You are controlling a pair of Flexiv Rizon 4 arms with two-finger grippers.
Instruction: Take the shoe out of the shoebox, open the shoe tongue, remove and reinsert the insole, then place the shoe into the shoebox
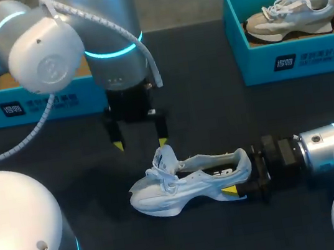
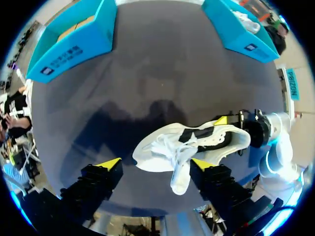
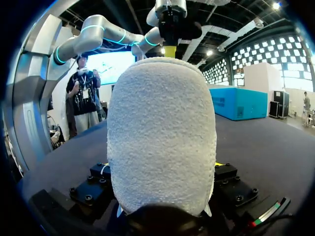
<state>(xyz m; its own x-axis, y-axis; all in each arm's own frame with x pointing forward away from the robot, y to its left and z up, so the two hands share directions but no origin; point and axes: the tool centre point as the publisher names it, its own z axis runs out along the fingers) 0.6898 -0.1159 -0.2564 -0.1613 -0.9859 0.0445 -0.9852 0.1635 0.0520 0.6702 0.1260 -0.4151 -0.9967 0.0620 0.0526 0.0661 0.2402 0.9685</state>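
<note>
Resting on the dark bench [image 1: 86,175] in front of the robot, the white shoe [image 1: 188,184] points its toe toward the left arm's side and its heel toward the right arm. The right pincer [image 1: 235,181] comes in low from the right and pinches the heel. One yellow tip lies against the near side of the heel, and the left wrist view shows the other tip on the far side. In the right wrist view the heel's nubbly white back [image 3: 162,137] fills the space between that pincer's fingers.

Just beyond the shoe, the left pincer [image 1: 140,144] hangs fingers-down over the laces with its fingers spread wide. In its own wrist view the shoe [image 2: 187,145] lies under and ahead of the pincer [image 2: 155,163]. The tongue [image 2: 179,179] sticks out of the shoe close beside one finger; whether they touch cannot be told.

Farther back, well apart from the shoe, stand two blue boxes. The left shoebox [image 1: 31,101] sits behind the left arm, which hides most of it. The right shoebox [image 1: 295,58] sits at the far right corner, and a grey-and-white shoe [image 1: 292,15] lies inside it.
</note>
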